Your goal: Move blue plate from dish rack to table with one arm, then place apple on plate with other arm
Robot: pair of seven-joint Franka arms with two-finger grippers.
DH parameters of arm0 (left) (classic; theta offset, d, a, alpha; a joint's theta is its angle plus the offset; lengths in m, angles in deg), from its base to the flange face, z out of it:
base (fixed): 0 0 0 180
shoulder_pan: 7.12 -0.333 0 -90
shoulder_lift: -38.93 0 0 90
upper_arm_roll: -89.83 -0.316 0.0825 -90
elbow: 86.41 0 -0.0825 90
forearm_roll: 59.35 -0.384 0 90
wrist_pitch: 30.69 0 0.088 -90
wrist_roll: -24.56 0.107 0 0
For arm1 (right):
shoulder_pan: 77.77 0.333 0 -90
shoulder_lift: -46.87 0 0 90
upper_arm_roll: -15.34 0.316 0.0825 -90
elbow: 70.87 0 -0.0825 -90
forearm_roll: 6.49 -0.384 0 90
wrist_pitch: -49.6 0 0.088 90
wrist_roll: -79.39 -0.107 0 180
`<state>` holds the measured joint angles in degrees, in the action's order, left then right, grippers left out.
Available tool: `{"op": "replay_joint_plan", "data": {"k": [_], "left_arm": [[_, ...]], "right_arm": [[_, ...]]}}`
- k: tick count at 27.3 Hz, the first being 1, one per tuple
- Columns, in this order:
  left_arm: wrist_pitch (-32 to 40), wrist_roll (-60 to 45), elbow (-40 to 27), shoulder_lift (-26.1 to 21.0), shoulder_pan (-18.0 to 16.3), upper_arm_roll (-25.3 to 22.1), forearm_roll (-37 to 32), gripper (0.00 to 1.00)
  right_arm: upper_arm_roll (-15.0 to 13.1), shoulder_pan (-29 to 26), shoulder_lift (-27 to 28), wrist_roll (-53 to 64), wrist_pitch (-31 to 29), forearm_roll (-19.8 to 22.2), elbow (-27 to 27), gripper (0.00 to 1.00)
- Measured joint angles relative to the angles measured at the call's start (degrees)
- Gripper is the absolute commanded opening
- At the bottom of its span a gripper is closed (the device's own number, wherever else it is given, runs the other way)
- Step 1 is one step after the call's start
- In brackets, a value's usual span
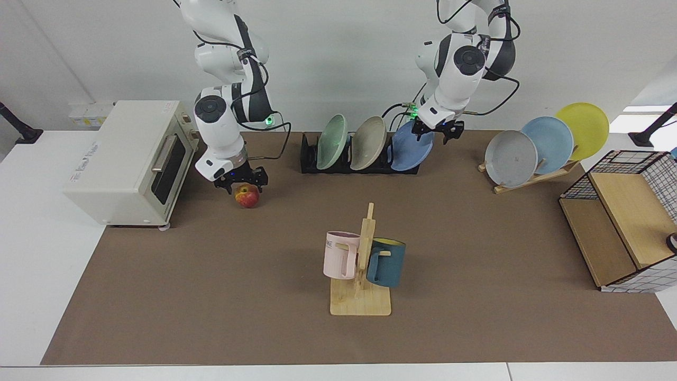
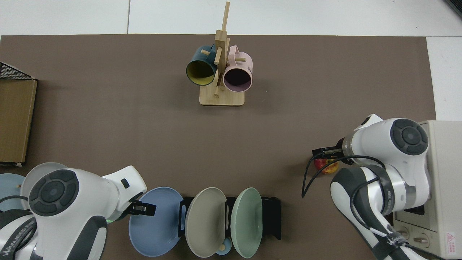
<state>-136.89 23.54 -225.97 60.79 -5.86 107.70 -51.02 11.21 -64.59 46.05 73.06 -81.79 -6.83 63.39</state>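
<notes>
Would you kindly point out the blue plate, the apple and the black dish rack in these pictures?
blue plate (image 1: 408,151): facing view, middle of its face.
apple (image 1: 246,197): facing view, front of the fruit, below the right gripper.
dish rack (image 2: 271,216): top view, bare black end beside the green plate.

White-walled room with a wide white worktop under even light

A plain white wall (image 1: 338,58) is running behind the worktop (image 1: 37,254), whose white surface is showing at 9 o'clock and along the 6 o'clock edge around a large brown mat (image 1: 264,296). Seams are dividing the white top into panels. A black stand foot (image 1: 24,132) is sitting at 10 o'clock and another (image 1: 648,135) at 2 o'clock. Soft, even light is casting only faint shadows.
</notes>
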Motion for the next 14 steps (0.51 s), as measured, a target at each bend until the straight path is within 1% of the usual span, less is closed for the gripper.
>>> {"op": "replay_joint_plan", "data": {"k": [1,2,5,13,14], "left_arm": [[0.01,0.00,-0.11,0.02,0.00,0.18,0.00,0.37],[0.03,-0.01,-0.22,0.04,0.00,0.37,0.00,0.31],[0.15,-0.01,-0.39,0.07,0.00,0.95,0.02,0.19],[1.68,-0.01,-0.42,0.34,0.00,2.31,-0.04,0.16],[2.01,-0.01,-0.42,0.43,0.00,2.49,-0.13,0.14]], "right_arm": [[-0.01,0.00,0.05,-0.03,-0.37,0.05,0.40,1.00],[-0.01,0.00,0.12,-0.05,-0.58,0.07,0.73,1.00],[-0.02,0.00,0.53,-0.13,-1.12,0.15,1.37,1.00],[-0.07,0.00,3.35,-0.58,-3.91,0.24,1.82,1.00],[-0.07,0.00,3.75,-0.74,-4.20,0.26,1.82,1.00]]}}
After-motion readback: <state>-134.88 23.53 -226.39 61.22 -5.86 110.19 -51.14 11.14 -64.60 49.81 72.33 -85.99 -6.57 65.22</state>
